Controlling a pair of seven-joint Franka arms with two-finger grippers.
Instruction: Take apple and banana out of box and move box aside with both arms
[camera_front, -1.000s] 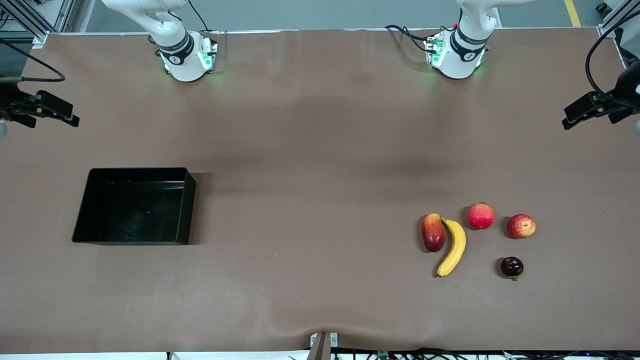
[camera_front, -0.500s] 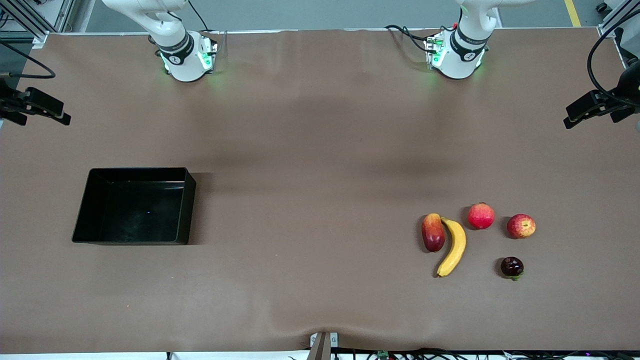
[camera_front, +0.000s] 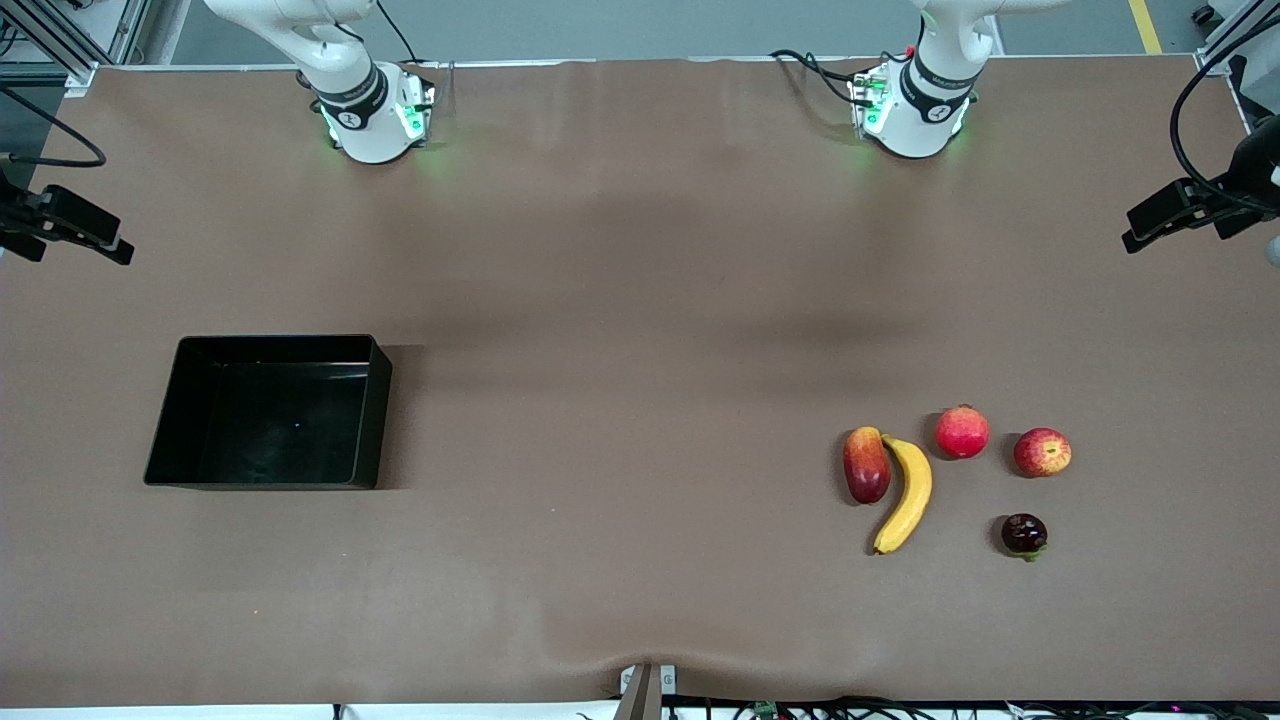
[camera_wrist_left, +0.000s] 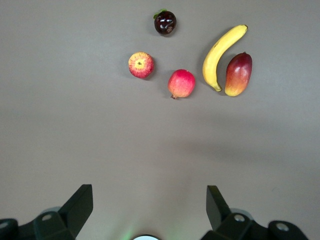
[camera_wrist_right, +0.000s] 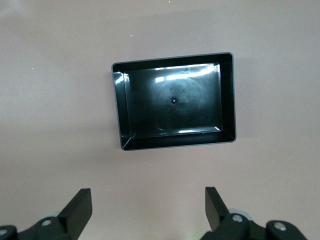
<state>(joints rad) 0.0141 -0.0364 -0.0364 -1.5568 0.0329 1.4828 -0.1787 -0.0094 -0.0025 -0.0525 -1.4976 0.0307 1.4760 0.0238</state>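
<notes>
The black open-topped box (camera_front: 382, 415) stands empty toward the right arm's end of the table. At the left arm's end lie the yellow banana (camera_front: 908, 493) and the red apple with yellow patches (camera_front: 1042, 451). My left gripper (camera_wrist_left: 148, 200) hangs high over bare table, open and empty, with the banana (camera_wrist_left: 222, 52) and the apple (camera_wrist_left: 141, 65) well ahead of it. My right gripper (camera_wrist_right: 148, 200) also hangs high and open, holding nothing, with the box (camera_wrist_right: 228, 95) ahead of its fingertips.
A pink-red round fruit (camera_front: 962, 431) lies beside the apple. A red-and-yellow mango-like fruit (camera_front: 866, 464) lies against the banana. A small dark fruit (camera_front: 1024, 534) sits nearest the front camera. Brown cloth covers the whole table.
Both hands have drifted slightly at the edges of the front view. The fruits and the box have not moved, and both grippers stay open.
</notes>
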